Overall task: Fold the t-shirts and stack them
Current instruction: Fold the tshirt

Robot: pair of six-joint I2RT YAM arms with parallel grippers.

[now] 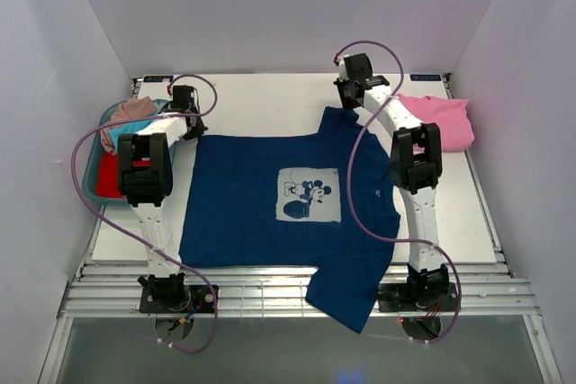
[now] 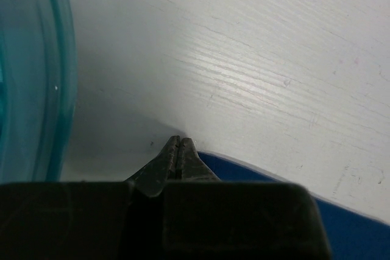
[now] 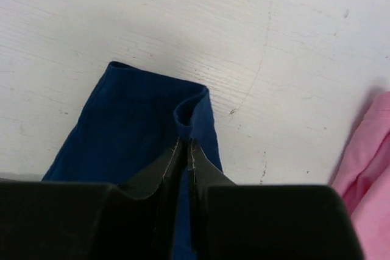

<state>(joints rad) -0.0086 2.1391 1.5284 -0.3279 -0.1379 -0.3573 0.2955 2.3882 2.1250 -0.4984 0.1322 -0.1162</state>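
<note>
The navy t-shirt point(image 1: 270, 195) with a pale mouse print lies spread flat on the white table, one sleeve hanging over the near edge. My right gripper point(image 1: 346, 101) is shut on its far sleeve point(image 3: 134, 120), with cloth pinched between the jaws point(image 3: 186, 144). My left gripper point(image 1: 192, 125) is shut at the shirt's far left corner; the navy edge point(image 2: 341, 229) starts at its right finger, and no cloth shows between the tips point(image 2: 178, 141). The pink shirt point(image 1: 441, 119) lies folded at the far right, its edge also in the right wrist view point(image 3: 368, 168).
A teal bin point(image 1: 94, 177) stands at the far left holding a red tee point(image 1: 110, 182), a dusty-pink one point(image 1: 135, 110) and a teal one point(image 1: 155, 120). Its wall point(image 2: 36, 71) is close to my left gripper. Purple cables loop over both arms.
</note>
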